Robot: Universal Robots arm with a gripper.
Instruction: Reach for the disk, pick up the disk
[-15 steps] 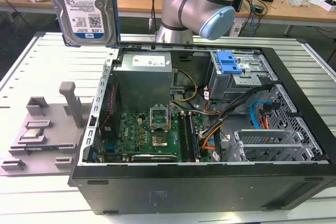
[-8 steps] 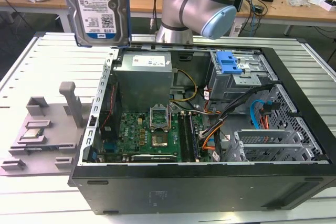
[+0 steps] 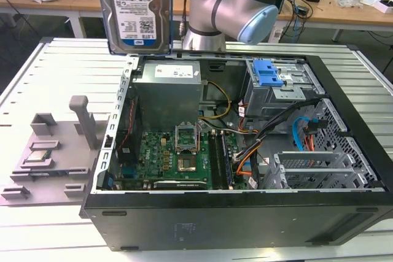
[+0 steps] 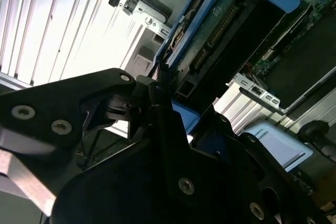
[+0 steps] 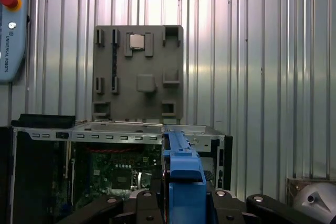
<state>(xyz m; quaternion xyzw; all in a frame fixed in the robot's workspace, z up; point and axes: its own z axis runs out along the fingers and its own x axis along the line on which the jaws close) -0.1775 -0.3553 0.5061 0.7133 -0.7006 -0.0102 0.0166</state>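
Ribbed metal table [image 3: 24,84], open black computer case [image 3: 233,220] on it, grey fixture plate [image 3: 38,129] just beside

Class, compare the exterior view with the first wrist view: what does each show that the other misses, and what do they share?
The exterior view adds the labelled flat face of the disk, the grey and blue joints of the arm, and the blue latch inside the computer case. The first wrist view adds the disk edge-on, its blue frame clamped in the end effector, and a control handset with a red button. Both share the disk held aloft, the grey tray holding a small chip, and the ribbed metal table.
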